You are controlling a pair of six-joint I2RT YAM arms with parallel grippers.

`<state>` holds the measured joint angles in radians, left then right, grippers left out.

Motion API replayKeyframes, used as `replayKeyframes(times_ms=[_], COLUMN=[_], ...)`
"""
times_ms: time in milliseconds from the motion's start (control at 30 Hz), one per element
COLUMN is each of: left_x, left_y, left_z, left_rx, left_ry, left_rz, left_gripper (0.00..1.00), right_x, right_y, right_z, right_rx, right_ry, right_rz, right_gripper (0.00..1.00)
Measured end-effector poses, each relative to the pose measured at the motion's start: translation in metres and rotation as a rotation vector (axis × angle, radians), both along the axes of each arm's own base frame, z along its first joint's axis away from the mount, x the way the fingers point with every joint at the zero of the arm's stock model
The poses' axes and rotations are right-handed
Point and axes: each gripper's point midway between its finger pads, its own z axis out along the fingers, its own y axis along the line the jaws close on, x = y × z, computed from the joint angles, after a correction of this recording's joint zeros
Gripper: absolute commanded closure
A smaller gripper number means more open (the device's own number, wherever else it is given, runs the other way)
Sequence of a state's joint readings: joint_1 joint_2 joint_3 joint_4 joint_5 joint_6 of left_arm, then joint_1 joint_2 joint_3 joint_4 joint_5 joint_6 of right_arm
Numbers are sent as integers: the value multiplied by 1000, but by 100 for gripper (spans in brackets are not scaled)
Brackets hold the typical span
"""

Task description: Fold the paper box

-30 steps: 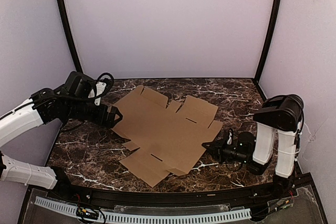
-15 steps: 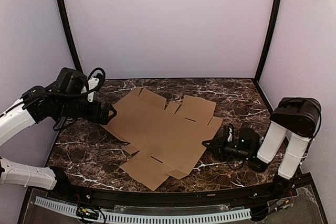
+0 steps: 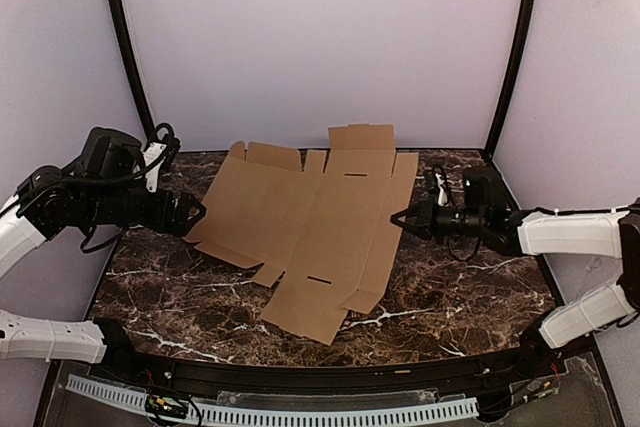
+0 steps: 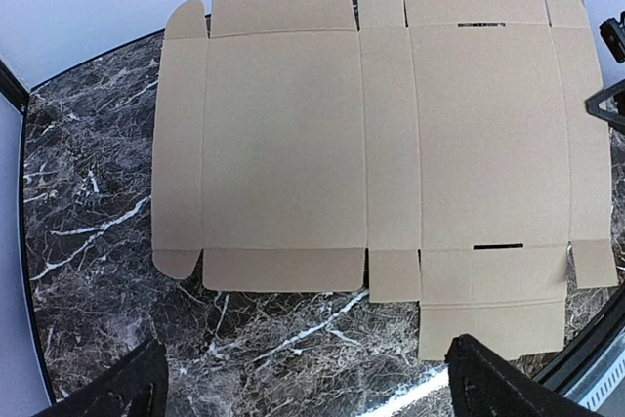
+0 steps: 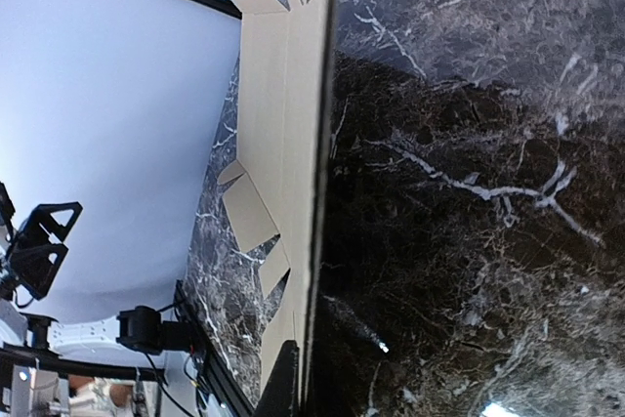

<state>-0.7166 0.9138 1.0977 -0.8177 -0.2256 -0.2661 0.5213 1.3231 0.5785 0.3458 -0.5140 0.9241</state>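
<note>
The paper box is a flat brown die-cut sheet on the dark marble table, and its far flap stands up against the back wall. My right gripper is shut on the sheet's right edge. The right wrist view has that edge running edge-on into the gripper. My left gripper stands open just off the sheet's left edge, holding nothing. From the left wrist, the whole sheet lies ahead of the wide-apart fingers.
Lilac walls close the table at the back and sides, with black posts in the corners. A black rail with a white perforated strip runs along the near edge. Bare marble lies in front of the sheet.
The sheet has swung round and slid toward the back wall with the right gripper, whose arm has stretched out. The left gripper has drawn back to the left, still open.
</note>
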Motion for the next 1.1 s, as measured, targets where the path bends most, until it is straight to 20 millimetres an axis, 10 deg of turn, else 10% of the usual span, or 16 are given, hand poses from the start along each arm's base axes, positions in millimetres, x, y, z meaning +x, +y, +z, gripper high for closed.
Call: replayKeyframes(times_ms=[733,1100], left_x=[-4,2], left_y=[1,-7], left_z=[17,13], left_rx=[-19,-4], left_ry=[-21,4], left_rz=[-9,-25], left_gripper=[0,0], right_x=[68,114], right_y=[-56,-4], right_z=[81,82], right_rx=[-854,-1386], right_ry=[-152,-463], right_rz=[135,321], right_gripper=[100,100])
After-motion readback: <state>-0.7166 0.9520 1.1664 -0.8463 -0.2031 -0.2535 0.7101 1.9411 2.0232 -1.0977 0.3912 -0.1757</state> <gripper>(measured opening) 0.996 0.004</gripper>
